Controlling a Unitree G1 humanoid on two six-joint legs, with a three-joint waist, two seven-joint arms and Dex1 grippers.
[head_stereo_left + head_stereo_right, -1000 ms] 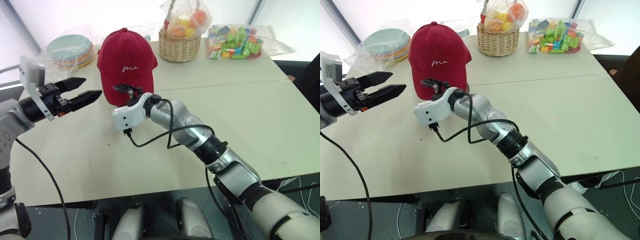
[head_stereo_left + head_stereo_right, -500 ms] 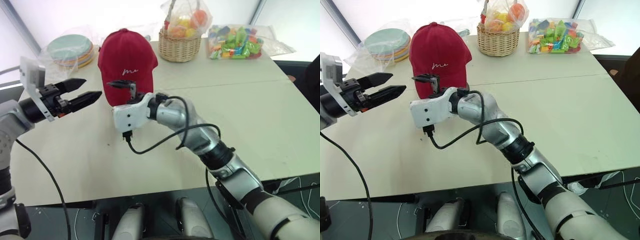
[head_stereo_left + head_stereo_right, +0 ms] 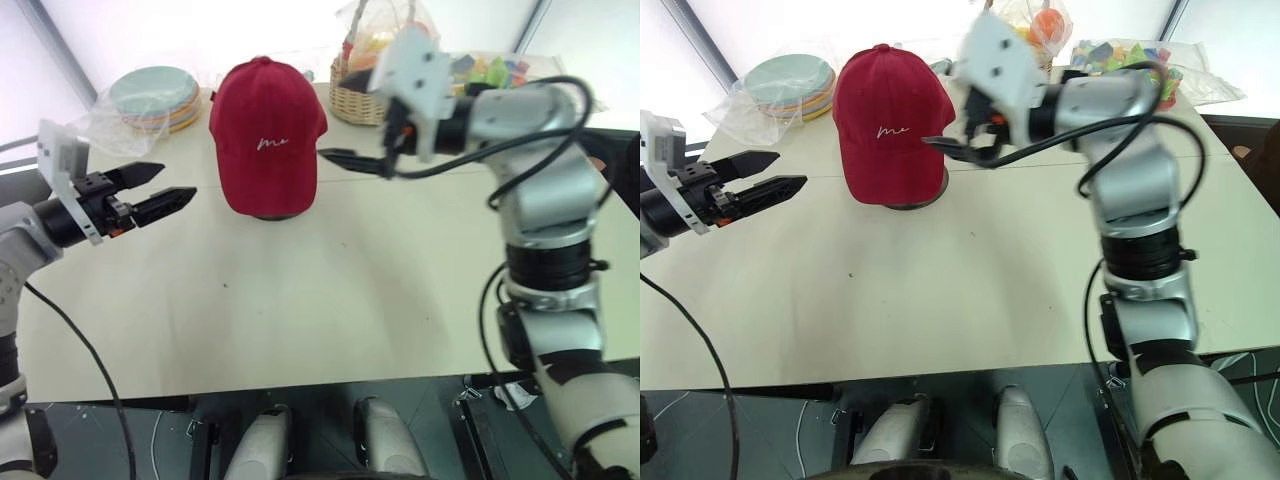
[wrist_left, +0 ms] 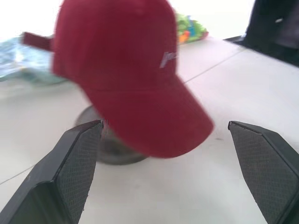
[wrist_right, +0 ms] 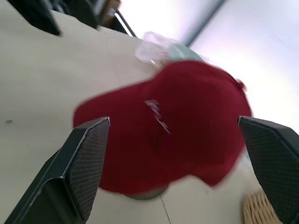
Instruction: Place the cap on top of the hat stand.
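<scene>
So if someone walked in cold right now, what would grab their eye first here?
The dark red cap, sitting over the hat stand at the middle of the white table with only the stand's round base showing beneath it. Next, the two open grippers flanking it: the left gripper level beside it, the right gripper raised on the other side, neither touching it.

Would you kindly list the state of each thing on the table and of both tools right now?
cap: seated on the hat stand, brim toward the robot, not gripped.
hat stand: upright on the table, only its base showing.
left tool: open, empty, beside the cap.
right tool: open, empty, apart from the cap.
wicker basket: upright, filled, wrapped in plastic.
plates: stacked, bagged.
</scene>
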